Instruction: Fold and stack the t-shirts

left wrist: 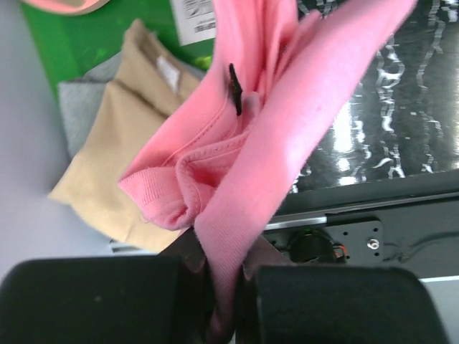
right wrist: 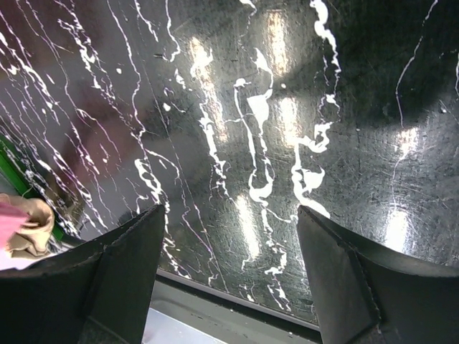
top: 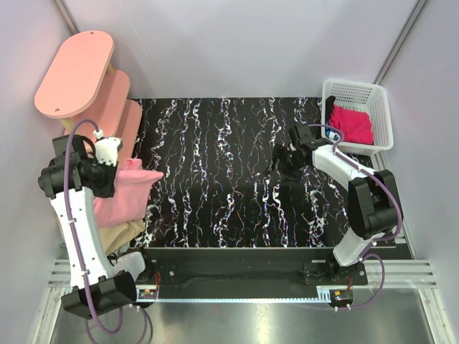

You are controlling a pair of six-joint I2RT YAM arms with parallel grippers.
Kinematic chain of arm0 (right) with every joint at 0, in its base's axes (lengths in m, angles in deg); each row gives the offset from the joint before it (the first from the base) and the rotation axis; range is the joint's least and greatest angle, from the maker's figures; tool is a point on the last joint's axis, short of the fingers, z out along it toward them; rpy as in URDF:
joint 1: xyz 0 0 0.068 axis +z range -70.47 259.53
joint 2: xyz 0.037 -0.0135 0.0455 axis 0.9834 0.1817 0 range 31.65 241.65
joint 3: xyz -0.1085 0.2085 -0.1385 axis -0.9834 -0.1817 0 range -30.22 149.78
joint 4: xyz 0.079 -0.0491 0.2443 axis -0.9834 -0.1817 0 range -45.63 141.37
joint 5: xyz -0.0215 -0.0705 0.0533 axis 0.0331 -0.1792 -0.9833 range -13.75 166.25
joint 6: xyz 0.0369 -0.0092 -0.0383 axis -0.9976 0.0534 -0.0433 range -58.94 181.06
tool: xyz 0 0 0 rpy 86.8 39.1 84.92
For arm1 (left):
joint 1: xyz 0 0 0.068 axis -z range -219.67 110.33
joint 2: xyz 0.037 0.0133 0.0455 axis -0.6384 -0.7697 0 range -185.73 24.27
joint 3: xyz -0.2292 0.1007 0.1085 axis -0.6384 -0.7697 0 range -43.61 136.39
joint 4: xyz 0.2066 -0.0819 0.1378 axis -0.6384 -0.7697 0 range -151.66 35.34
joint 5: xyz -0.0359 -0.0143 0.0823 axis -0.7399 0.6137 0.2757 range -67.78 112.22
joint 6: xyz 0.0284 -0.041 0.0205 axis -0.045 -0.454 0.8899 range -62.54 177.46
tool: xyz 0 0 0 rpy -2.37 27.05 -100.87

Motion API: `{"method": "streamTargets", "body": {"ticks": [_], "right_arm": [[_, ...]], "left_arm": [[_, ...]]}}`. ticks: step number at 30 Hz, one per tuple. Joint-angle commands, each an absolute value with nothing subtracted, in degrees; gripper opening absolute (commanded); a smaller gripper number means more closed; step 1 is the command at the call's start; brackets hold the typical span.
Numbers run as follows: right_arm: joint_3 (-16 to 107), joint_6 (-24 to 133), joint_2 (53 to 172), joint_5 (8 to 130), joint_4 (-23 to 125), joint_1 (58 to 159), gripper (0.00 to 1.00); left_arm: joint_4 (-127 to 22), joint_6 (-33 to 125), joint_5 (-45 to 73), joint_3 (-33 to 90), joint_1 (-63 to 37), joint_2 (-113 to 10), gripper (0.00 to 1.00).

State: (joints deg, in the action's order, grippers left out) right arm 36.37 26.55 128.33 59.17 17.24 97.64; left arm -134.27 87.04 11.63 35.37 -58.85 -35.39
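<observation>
My left gripper (left wrist: 228, 287) is shut on a fold of the salmon-pink t-shirt (left wrist: 280, 143), which hangs bunched from its jaws at the table's left edge (top: 133, 193). Under it lies the tan-beige t-shirt (left wrist: 107, 165), folded flat (top: 122, 233). The magenta-red t-shirt (top: 351, 123) lies crumpled in the white basket (top: 380, 115) at the back right. My right gripper (top: 280, 159) hovers open over the bare black marbled table (right wrist: 251, 107), right of centre, with nothing between its fingers (right wrist: 129, 258).
Pink oval shelf boards (top: 75, 64) stand stepped at the back left, close behind my left arm. A grey cloth (left wrist: 75, 107) lies partly under the tan shirt. The table's near metal rail (left wrist: 373, 215) runs below the hanging pink shirt.
</observation>
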Motion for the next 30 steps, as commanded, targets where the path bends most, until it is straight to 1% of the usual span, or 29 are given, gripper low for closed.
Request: {"method": "streamTargets", "body": {"ticks": [1,3,6,8,9,11,12,15,22,30], "right_arm": [[35.7,27.5,125.3,59.6,17.7,97.4,0.81],[35.5,27.7,125.0,59.8,17.7,97.4,0.81],[35.6,27.7,125.0,59.9,17.7,97.4,0.81],[35.8,27.7,125.2,60.0,17.5,97.4,0.81],[35.9,27.7,125.3,59.9,17.6,97.4,0.81],[36.1,27.7,125.3,59.8,17.4,97.4,0.81],[36.3,27.6,125.4,59.7,17.5,97.3,0.81],[36.5,27.7,125.5,60.0,17.4,97.4,0.81],[36.2,27.7,125.6,60.0,17.3,97.4,0.81],[36.2,27.7,125.6,59.0,17.3,97.5,0.81]], "left_arm": [[-143.3,92.7,9.2,34.6,-64.4,-33.7,0.0],[-143.3,95.4,8.2,33.1,-67.0,-32.9,0.0],[-143.3,100.1,5.8,30.7,-75.3,-32.8,0.0],[-143.3,102.4,4.0,28.9,-78.8,-33.1,0.0],[-143.3,104.5,3.2,28.5,-81.9,-34.4,0.0],[-143.2,106.9,0.9,27.6,-85.1,-36.4,0.0],[-143.1,107.6,0.2,27.5,-88.1,-39.4,0.0],[-141.8,109.1,-2.1,27.5,-92.9,-45.5,0.0],[-134.6,109.1,-1.9,26.0,-98.6,-53.8,0.0],[-120.1,104.2,2.3,24.1,-102.5,-55.9,0.0]]}}
